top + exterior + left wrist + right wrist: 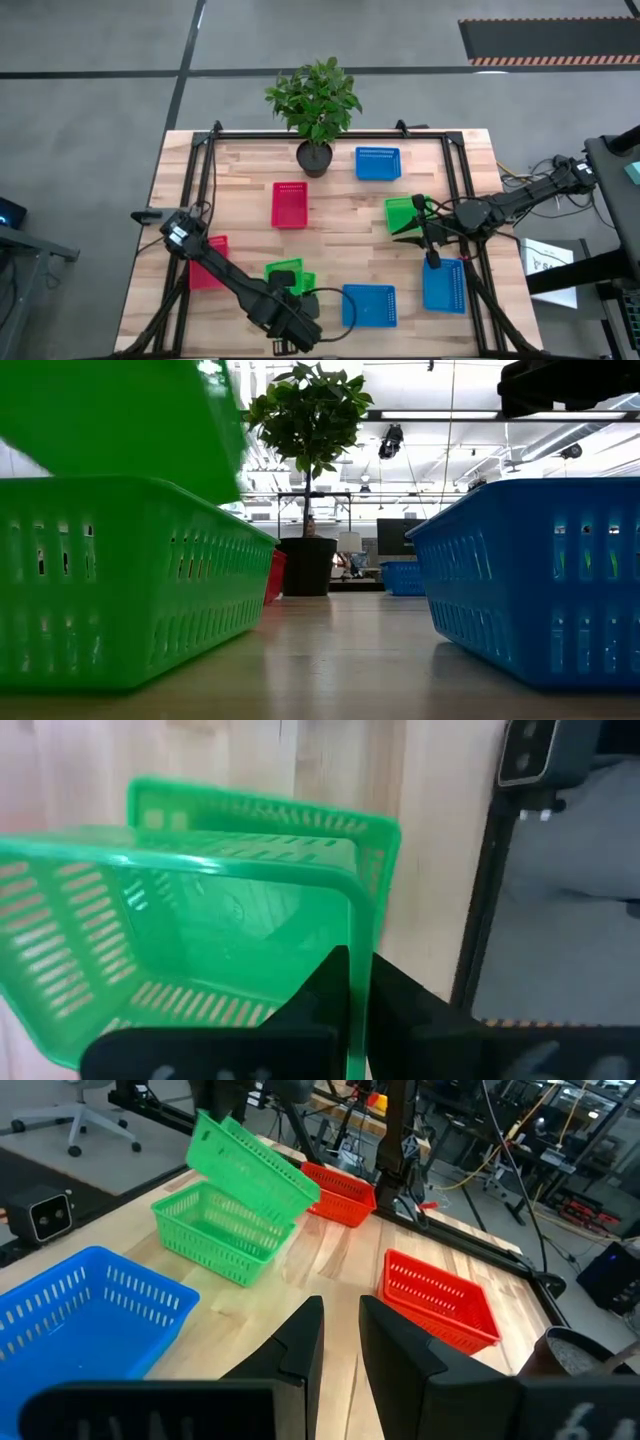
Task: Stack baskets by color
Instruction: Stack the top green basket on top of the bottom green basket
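My left gripper (358,960) (292,295) points down near the table's front edge, shut on a green basket (250,1165) (120,415). That basket hangs tilted above a second green basket (215,1230) (120,580), which stands on its bottom on the table. A third green basket (405,212) lies right of centre. My right gripper (340,1340) (408,234) hovers level beside it, a narrow gap between its fingers and nothing in it. Two red baskets (290,203) (208,262) and three blue ones (377,162) (368,305) (443,285) stand singly on the table. My left gripper pinches the upper green basket's side wall at its rim, near a corner (355,915), one finger inside and one outside. The fingers come from above, pointing down. The basket is lifted clear and tilted, right over the green basket on the table.
A potted plant in a black pot (315,158) stands at the far edge, mid-table. A black frame (455,180) runs round the tabletop. My left arm lies over part of the near-left red basket. Bare wood (345,250) shows in the table's middle.
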Tool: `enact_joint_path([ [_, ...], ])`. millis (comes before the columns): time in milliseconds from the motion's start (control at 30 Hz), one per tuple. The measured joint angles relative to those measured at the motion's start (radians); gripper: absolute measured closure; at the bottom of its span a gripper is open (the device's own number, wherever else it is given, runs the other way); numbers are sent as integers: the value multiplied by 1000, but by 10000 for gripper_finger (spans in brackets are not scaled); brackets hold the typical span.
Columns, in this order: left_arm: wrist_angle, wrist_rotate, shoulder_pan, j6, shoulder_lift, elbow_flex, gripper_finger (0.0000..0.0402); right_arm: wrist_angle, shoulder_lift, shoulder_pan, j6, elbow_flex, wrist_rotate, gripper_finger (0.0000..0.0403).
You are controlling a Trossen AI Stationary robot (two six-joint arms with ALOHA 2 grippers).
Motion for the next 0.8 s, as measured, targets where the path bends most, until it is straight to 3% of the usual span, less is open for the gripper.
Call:
enact_joint_path([
  [233, -10, -55, -3, 71, 36, -1, 401, -3, 0, -5, 8, -3, 1, 342],
  [800, 62, -31, -19, 61, 68, -3, 401, -7, 0, -15, 18, -20, 29, 342],
])
